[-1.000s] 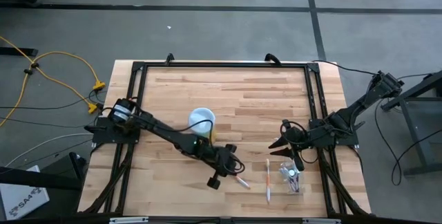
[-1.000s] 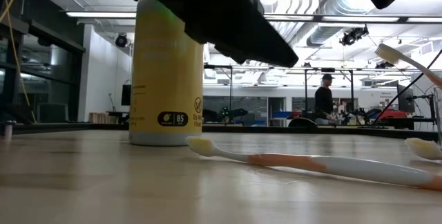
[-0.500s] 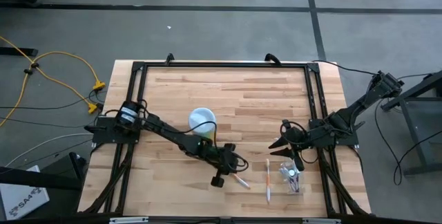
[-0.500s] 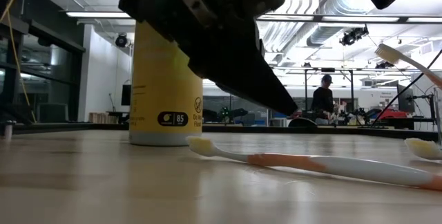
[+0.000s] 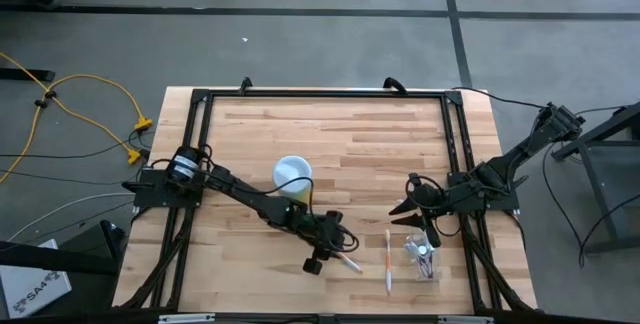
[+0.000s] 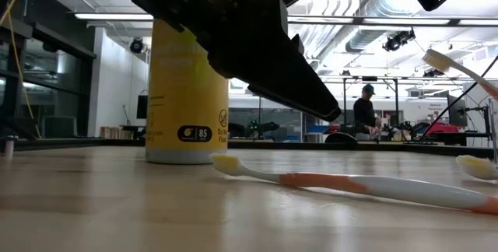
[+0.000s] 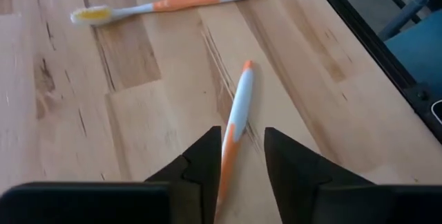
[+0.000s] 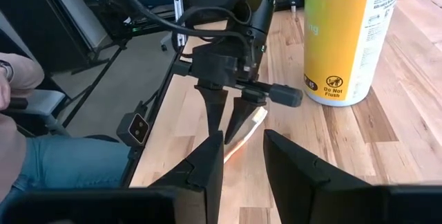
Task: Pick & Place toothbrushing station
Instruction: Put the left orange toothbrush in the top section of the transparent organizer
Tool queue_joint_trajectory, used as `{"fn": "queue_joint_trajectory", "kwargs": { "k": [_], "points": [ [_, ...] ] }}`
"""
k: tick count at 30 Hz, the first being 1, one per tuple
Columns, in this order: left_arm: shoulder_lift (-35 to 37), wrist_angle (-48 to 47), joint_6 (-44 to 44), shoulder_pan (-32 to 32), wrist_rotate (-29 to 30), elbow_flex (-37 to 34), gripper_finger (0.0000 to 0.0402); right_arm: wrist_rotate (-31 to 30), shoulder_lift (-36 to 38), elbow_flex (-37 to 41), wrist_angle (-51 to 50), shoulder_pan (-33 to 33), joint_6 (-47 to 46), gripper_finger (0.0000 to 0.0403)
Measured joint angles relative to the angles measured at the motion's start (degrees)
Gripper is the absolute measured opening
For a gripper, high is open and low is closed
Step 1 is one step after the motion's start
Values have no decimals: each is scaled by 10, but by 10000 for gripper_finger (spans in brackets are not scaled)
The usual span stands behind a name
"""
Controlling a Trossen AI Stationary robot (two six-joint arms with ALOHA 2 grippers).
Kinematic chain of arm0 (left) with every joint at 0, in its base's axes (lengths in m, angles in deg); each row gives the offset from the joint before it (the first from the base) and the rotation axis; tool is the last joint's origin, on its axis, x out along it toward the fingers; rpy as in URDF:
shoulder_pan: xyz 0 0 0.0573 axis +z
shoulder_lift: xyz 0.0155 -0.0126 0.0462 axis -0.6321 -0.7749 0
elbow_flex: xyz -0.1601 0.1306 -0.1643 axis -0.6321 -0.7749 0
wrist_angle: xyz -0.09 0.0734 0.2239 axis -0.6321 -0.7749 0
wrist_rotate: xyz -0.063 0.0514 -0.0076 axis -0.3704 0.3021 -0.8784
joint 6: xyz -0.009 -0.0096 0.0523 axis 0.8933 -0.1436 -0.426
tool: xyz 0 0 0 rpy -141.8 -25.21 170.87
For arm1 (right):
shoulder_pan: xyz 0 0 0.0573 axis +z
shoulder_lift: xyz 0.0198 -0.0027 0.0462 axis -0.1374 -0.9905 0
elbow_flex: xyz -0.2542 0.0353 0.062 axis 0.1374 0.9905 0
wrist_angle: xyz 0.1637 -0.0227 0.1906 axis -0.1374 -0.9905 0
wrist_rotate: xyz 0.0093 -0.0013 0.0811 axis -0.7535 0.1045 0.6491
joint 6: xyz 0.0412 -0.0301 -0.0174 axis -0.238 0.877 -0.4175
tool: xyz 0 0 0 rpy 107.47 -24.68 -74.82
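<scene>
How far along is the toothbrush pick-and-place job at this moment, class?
Done: one toothbrush leans in the clear holder. In hand: the left gripper is opening above an orange-and-white toothbrush lying on the table, not lifted. Left: that brush and a second toothbrush lying beside the holder. The right gripper waits open nearby.

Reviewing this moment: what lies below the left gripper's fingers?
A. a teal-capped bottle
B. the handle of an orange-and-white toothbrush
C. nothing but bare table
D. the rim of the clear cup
B: in the left wrist view the left gripper has its fingers opening above the orange-and-white toothbrush, which lies on the wooden table.
</scene>
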Motion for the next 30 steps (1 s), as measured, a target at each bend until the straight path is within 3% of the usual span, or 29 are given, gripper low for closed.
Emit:
{"fn": "queue_joint_trajectory", "kwargs": {
  "k": [11, 18, 30],
  "points": [
    [-1, -5, 20, 3, 4, 2, 120, 12, 0, 0, 0, 0, 0, 95],
    [-2, -140, 18, -10, 40, 81, 120, 15, 0, 0, 0, 0, 0, 95],
    [-3, -196, -15, -10, 47, 94, 121, 15, 0, 0, 0, 0, 0, 95]
  ]
}}
